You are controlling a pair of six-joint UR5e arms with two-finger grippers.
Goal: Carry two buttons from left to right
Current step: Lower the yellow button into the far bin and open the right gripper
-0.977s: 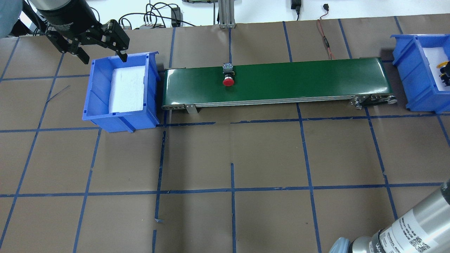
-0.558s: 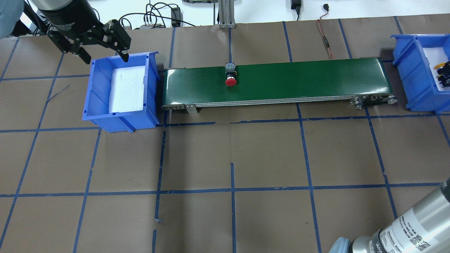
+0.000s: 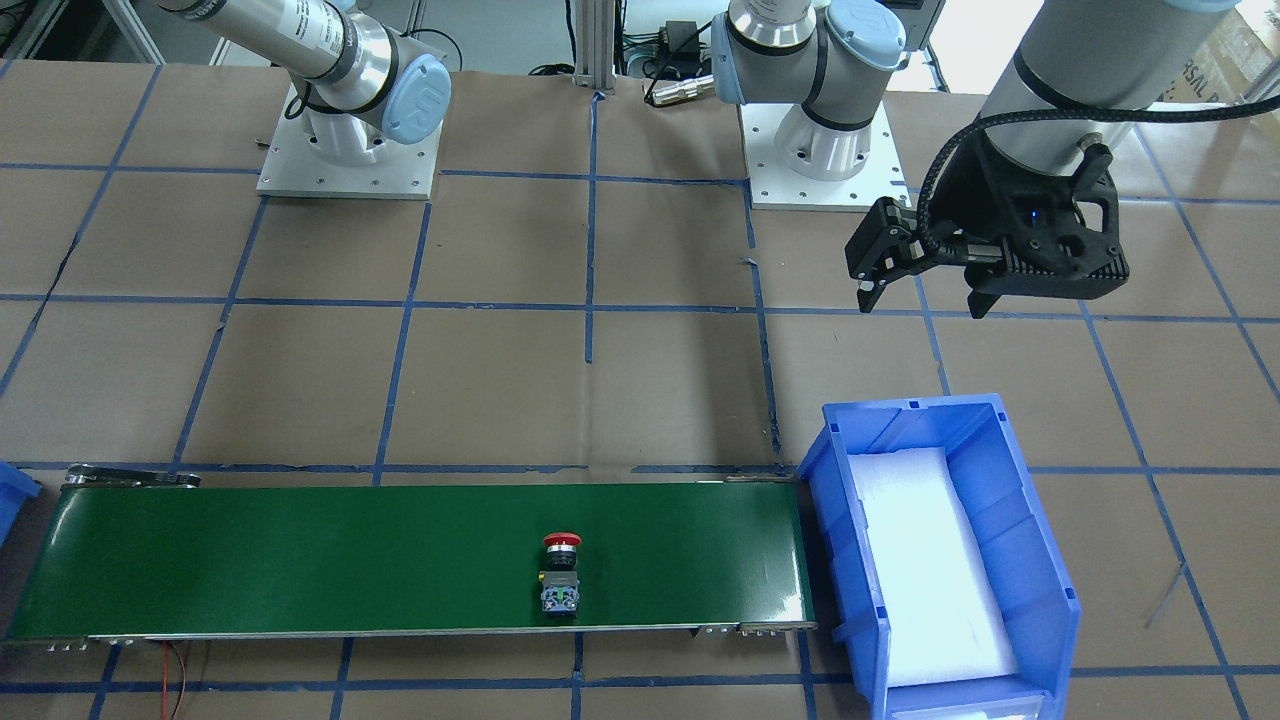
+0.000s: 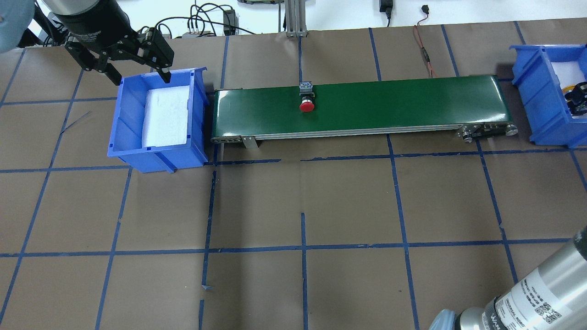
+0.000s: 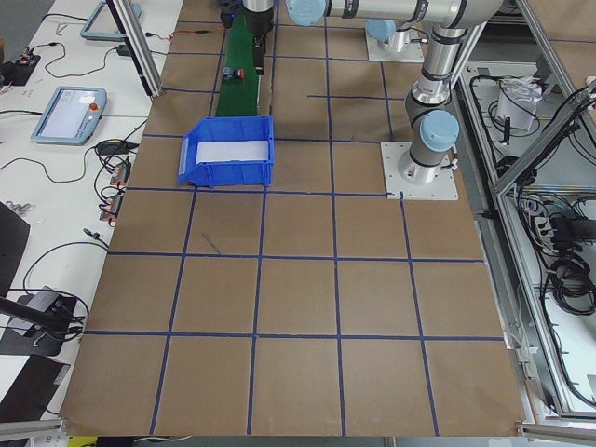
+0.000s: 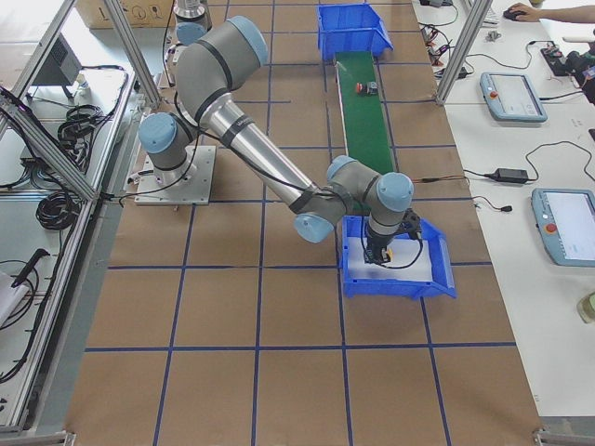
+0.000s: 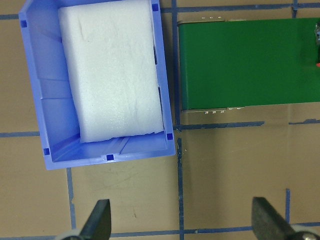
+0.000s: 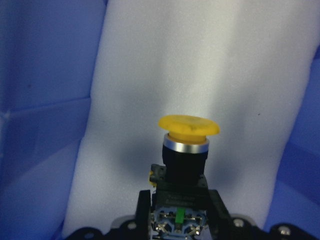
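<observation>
A: Starting with the left end effector (image 4: pixel 140 75)?
B: Spread wide, gripping nothing. Hanging high up by the left blue bin (image 4: pixel 156 156). From the wrist view, fingers (image 7: pixel 100 222) far apart over bare brown surface (image 4: pixel 348 201), just beside that bin's wall. Hard to say from the fixed views whether directly over the bin or a little off it.
A: Anything inside that bin?
B: Only a white foam pad (image 4: pixel 167 114), covering most of the floor.
A: And the right end effector (image 8: pixel 181 200)?
B: Clenched on the grey-green base of the yellow button (image 8: pixel 189 150). Gripped from both sides, with the mushroom cap pointing away from the fingers. Down inside the right blue bin (image 4: pixel 536 91), in front of its white foam liner (image 8: pixel 200 60). Cannot tell whether touching the foam or just clear of it.
A: Found the red button (image 4: pixel 307 106)?
B: Lying on its side on the green conveyor belt (image 4: pixel 390 105), red cap toward the robot, terminal block toward the belt's far edge. Close to that far edge, on the left-bin side of the belt's middle. Well apart from both bins and from both end effectors.
A: Touched by anything?
B: By the belt alone.
</observation>
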